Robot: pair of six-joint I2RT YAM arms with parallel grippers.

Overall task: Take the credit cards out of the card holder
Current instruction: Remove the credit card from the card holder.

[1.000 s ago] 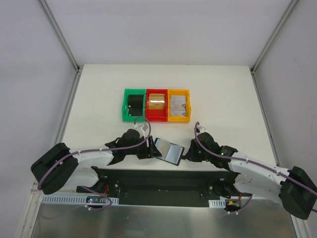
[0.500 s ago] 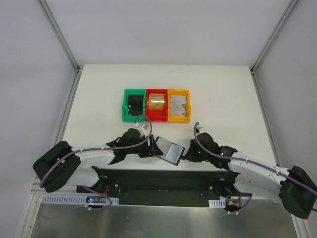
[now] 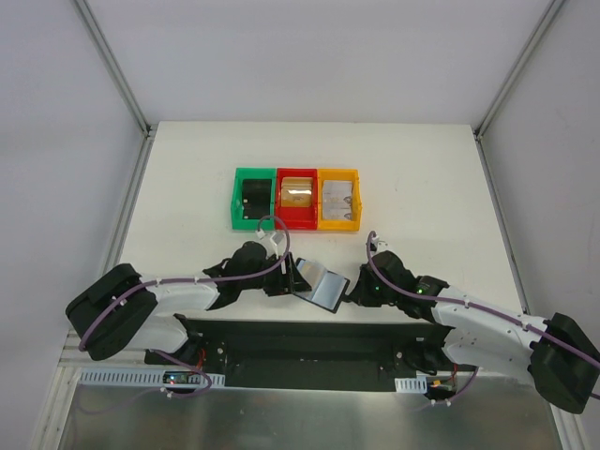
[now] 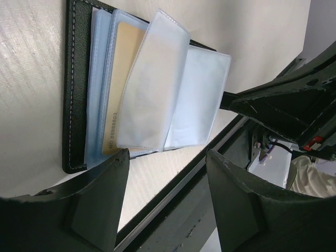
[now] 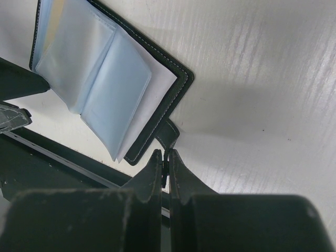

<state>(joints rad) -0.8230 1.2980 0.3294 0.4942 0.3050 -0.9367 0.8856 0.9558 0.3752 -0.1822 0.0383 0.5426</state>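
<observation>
The card holder (image 3: 319,284) lies open near the table's front edge, between my two grippers. In the left wrist view its black-edged cover (image 4: 77,105) carries fanned clear sleeves, and one sleeve holds a tan-gold credit card (image 4: 122,89). My left gripper (image 4: 167,155) is open with nothing between its fingers, just off the holder's left side (image 3: 284,279). My right gripper (image 5: 165,155) is shut on the holder's small black tab (image 5: 169,134), at the holder's right side (image 3: 354,291). The bluish sleeves (image 5: 100,79) stand partly lifted.
Green (image 3: 236,201), red (image 3: 280,201) and yellow (image 3: 357,201) bins stand in a row mid-table. A chunky black object (image 3: 253,195) is in the green one, a tan-gold card (image 3: 297,194) in the red, a pale card (image 3: 337,195) in the yellow. The black base rail (image 3: 300,333) runs just before the holder.
My left gripper has moved only slightly, near the holder's left side. The holder has tilted slightly, its left half looking narrower. The right gripper keeps its grip on the tab.
</observation>
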